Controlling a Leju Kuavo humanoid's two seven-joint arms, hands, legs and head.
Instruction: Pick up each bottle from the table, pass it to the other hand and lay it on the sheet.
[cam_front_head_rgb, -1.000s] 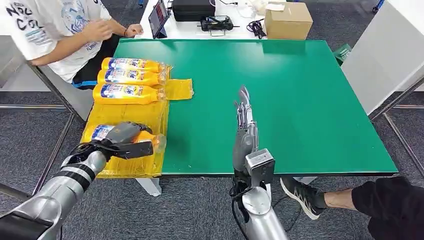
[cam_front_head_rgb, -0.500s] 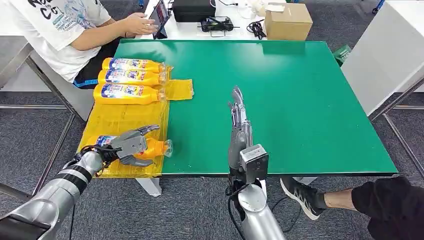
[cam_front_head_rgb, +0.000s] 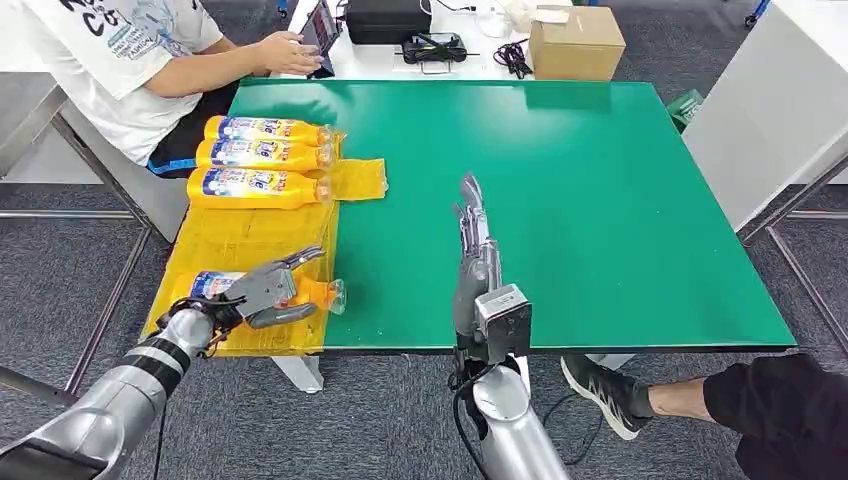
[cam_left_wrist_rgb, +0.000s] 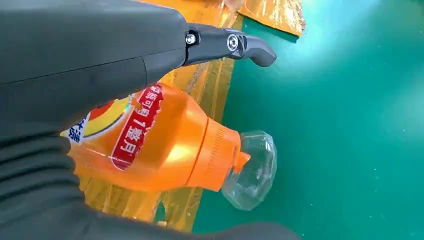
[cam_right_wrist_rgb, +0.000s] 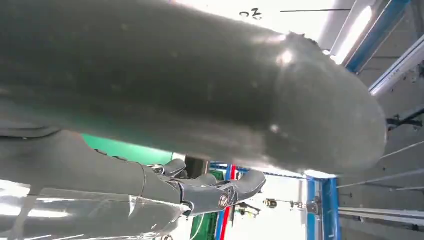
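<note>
light: bright, even, from above | shadows: soft, under the cardboard box (cam_front_head_rgb: 576, 42) | glare: ceiling lamps blown out in right wrist view | focus: head view sharp; right hand (cam_right_wrist_rgb: 200, 100) blurred up close

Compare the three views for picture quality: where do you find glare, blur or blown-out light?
Head view: evenly lit and sharp, with soft sheen on the green table. Left wrist view: the orange bottle and its clear cap are crisp with small highlights, while the left hand looms dark and soft. Right wrist view: the right hand is blurred, and the bright background is overexposed.
</note>
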